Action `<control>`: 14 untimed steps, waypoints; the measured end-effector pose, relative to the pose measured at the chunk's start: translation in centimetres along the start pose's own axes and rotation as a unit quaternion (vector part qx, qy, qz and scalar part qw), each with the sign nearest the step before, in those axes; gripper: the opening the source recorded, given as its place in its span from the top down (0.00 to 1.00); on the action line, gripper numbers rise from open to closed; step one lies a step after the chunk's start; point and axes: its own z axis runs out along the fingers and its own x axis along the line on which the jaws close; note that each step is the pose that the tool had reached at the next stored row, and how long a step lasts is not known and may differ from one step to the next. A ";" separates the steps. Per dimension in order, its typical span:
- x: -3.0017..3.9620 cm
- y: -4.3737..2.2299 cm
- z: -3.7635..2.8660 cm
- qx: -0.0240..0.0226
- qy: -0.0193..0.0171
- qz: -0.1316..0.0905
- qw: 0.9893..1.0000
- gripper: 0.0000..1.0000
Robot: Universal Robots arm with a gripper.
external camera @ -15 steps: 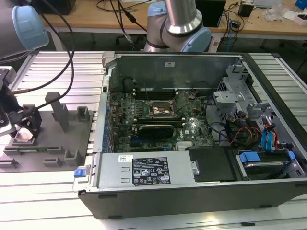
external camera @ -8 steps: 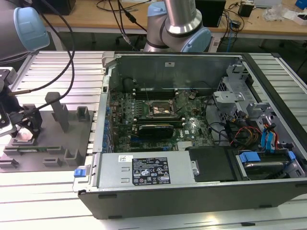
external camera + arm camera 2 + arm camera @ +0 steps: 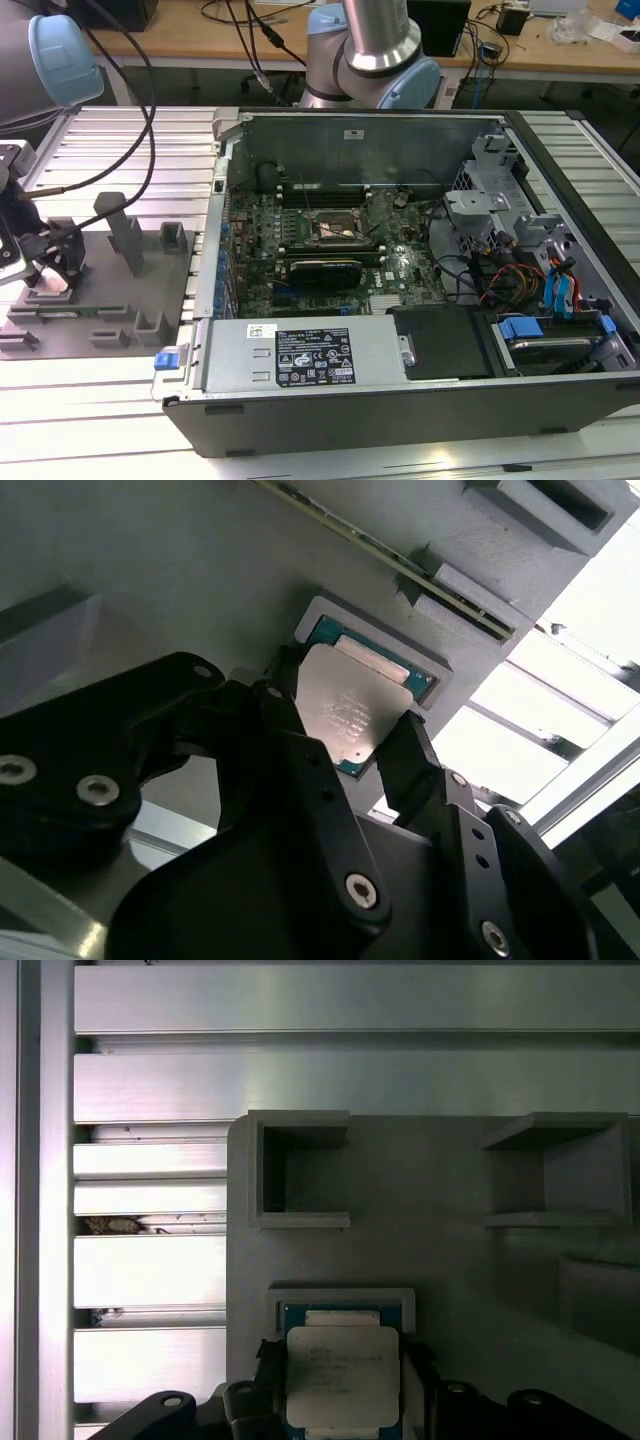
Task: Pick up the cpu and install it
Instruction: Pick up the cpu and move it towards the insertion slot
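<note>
The black two-fingered claw (image 3: 345, 712) is closing around both sides of the small flat square silvery-topped cpu (image 3: 352, 705), which lies in a framed recess of the grey moulded plastic tray (image 3: 180, 570).

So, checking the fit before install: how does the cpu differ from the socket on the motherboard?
The cpu is pale silver; the socket is a dark frame. The cpu lies in the grey tray outside the case; the socket sits on the motherboard inside it. Both are square.
</note>
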 end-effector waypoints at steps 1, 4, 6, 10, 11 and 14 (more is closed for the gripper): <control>0.00 0.00 0.00 0.000 0.000 0.000 1.000 0.45; 0.00 0.00 0.00 0.000 0.000 0.000 1.000 0.45; 0.00 0.00 0.01 0.000 0.000 0.000 1.000 0.45; -0.02 0.04 -0.88 0.000 0.000 0.000 1.000 0.45; -0.03 0.05 -1.14 0.000 0.000 0.000 1.000 0.45; -0.04 0.08 -2.08 0.000 0.000 0.000 1.000 0.45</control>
